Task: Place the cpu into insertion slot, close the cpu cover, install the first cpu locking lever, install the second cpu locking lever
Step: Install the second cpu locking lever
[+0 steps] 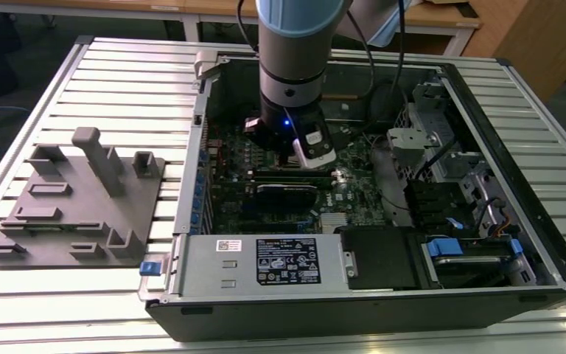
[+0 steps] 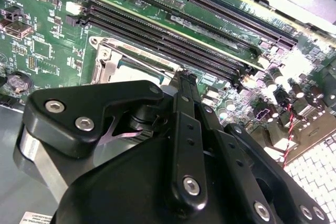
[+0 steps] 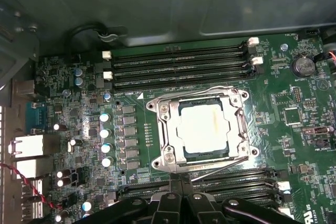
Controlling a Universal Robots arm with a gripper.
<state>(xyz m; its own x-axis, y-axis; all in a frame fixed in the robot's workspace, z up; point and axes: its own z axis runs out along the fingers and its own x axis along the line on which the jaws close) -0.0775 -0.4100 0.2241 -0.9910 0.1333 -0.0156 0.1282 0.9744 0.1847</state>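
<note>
Nearest to us in the second wrist view is the black gripper (image 2: 181, 80), its linkage arms converging so that the fingers look drawn together with nothing between them, the tip hovering right at the edge of the insertion slot (image 2: 137, 66). Just past those fingertips in the first wrist view we see the cpu (image 3: 203, 127) lying flat in the socket, its pale metal top showing through the square opening of the cpu cover (image 3: 202, 129), which lies closed down around it. A thin locking lever (image 3: 223, 167) runs slantwise along the socket's near edge. Beyond the socket sit the long black memory slots (image 3: 178, 66). In the exterior view the arm (image 1: 293, 66) reaches down into the open computer case (image 1: 362, 295) on the slatted table (image 1: 86, 295).
</note>
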